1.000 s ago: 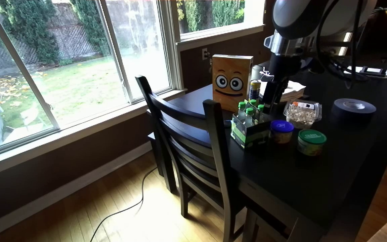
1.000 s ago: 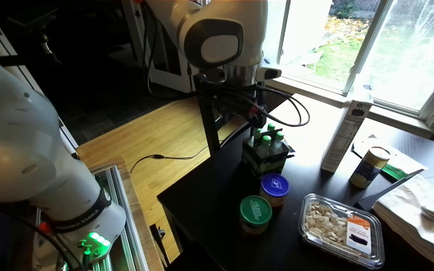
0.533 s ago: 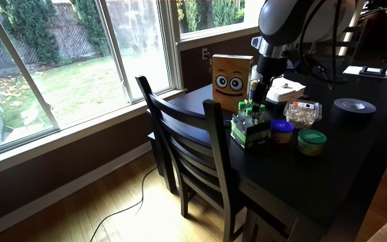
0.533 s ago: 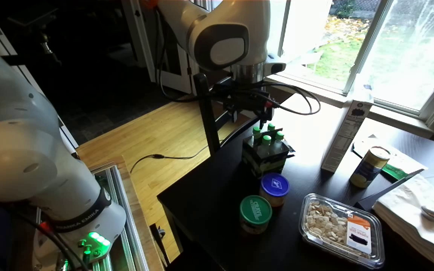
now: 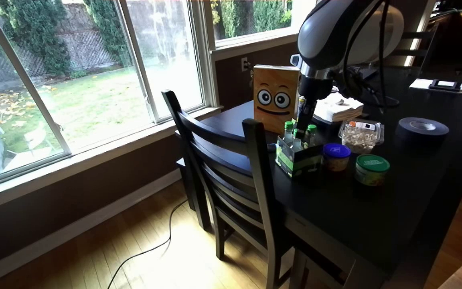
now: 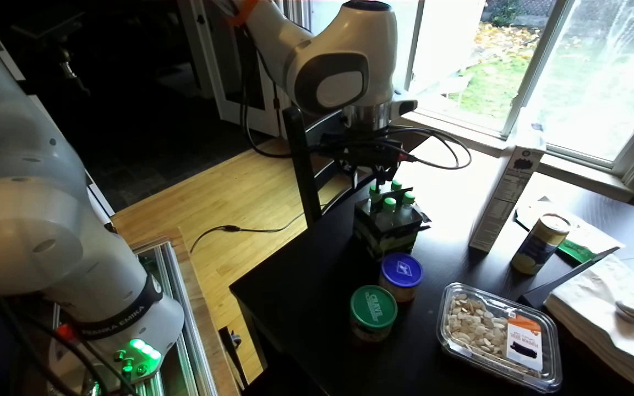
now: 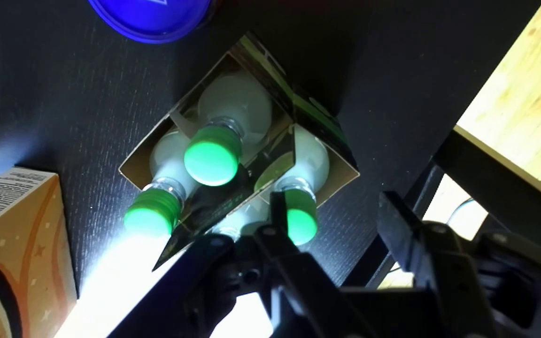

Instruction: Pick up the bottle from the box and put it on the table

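Note:
Several whitish bottles with green caps stand in the low green box (image 5: 286, 161), which rests on the near-black table (image 6: 306, 308). Looking down in the wrist view, I see one bottle (image 7: 309, 155) in the box's corner, its cap reaching into the space between my fingers. My gripper (image 7: 334, 206) is open, pointing down over the box. One finger (image 7: 277, 209) lies right beside that cap, partly covering it; the opposite finger (image 7: 395, 225) stands well apart from it. A further bottle (image 7: 244, 218) is partly hidden behind the gripper and the divider.
A blue-lidded tub (image 6: 401, 275) stands close beside the box, with a green-lidded tub (image 6: 373, 311) near it. An orange carton with eyes (image 5: 276, 98) rises behind. Also around are a clear seed container (image 6: 496, 335), a can (image 6: 541, 245) and a dark chair (image 5: 257, 168) at the table edge.
My gripper has come down and across to the box, in among the bottle caps. Its fingers have drawn closer together. The box and bottles have not visibly moved.

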Controlling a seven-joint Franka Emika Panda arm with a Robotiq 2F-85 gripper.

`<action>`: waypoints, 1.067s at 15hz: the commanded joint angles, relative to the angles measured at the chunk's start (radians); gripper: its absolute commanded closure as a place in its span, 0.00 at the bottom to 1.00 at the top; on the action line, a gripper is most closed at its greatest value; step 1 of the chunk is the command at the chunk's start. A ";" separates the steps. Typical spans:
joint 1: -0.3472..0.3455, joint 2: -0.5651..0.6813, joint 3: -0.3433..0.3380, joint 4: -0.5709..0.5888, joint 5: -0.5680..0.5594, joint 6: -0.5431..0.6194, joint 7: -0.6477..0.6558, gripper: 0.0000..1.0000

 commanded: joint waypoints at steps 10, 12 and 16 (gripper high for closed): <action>-0.051 0.060 0.035 0.039 0.025 0.057 -0.047 0.49; -0.054 0.065 0.037 0.039 0.029 0.066 -0.050 0.50; -0.057 0.065 0.040 0.036 0.033 0.065 -0.055 0.67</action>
